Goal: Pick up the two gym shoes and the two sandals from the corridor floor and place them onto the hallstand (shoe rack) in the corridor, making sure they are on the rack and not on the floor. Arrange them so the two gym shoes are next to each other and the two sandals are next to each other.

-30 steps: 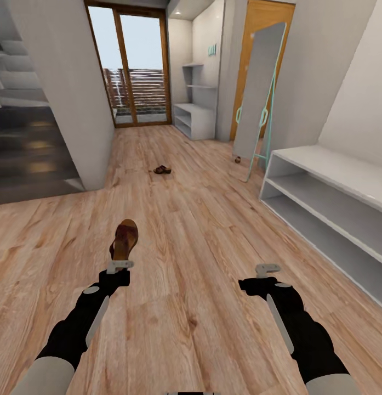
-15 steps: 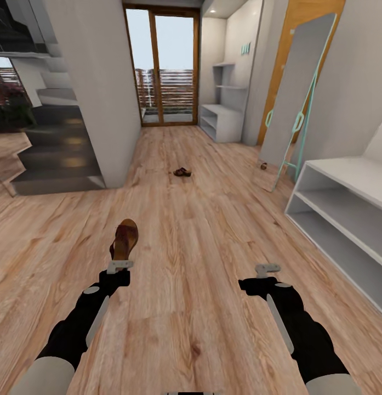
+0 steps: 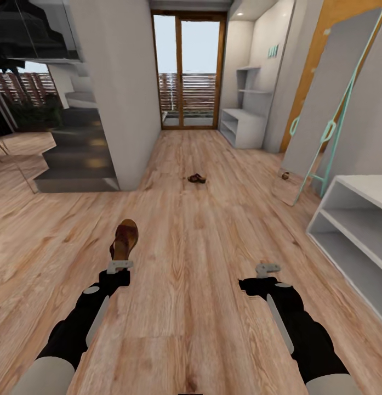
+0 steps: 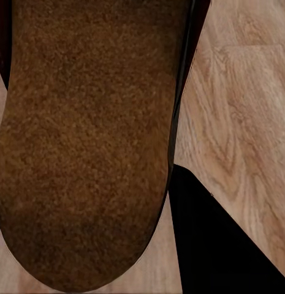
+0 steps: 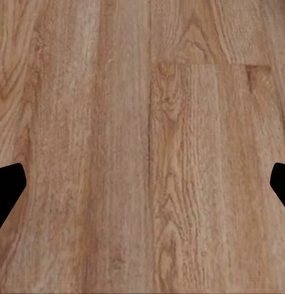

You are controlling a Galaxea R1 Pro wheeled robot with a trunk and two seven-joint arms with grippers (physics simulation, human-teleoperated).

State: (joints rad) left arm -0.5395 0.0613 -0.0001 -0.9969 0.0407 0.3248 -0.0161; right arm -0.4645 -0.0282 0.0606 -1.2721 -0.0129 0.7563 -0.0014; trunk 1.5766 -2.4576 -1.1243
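From the head: left gripper [image 3: 119, 265] clamped on one brown sandal [image 3: 124, 239] held out over the corridor floor [image 3: 196, 263], right gripper [image 3: 267, 269] empty, second sandal [image 3: 197, 178] lying far ahead mid-corridor, pale hallstand [image 3: 243, 123] at far right beside the glass door. Left wrist: tan sandal sole [image 4: 87, 141] pressed close. Right wrist: fingertips [image 5: 7, 184] spread wide over bare planks.

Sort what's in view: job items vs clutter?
Job:
- sandal held in the left pincer
- second sandal on the floor
- grey shoe rack at the far end of the corridor

Not the job:
- white bench on the right
- leaning mirror
- stairs
- glass door
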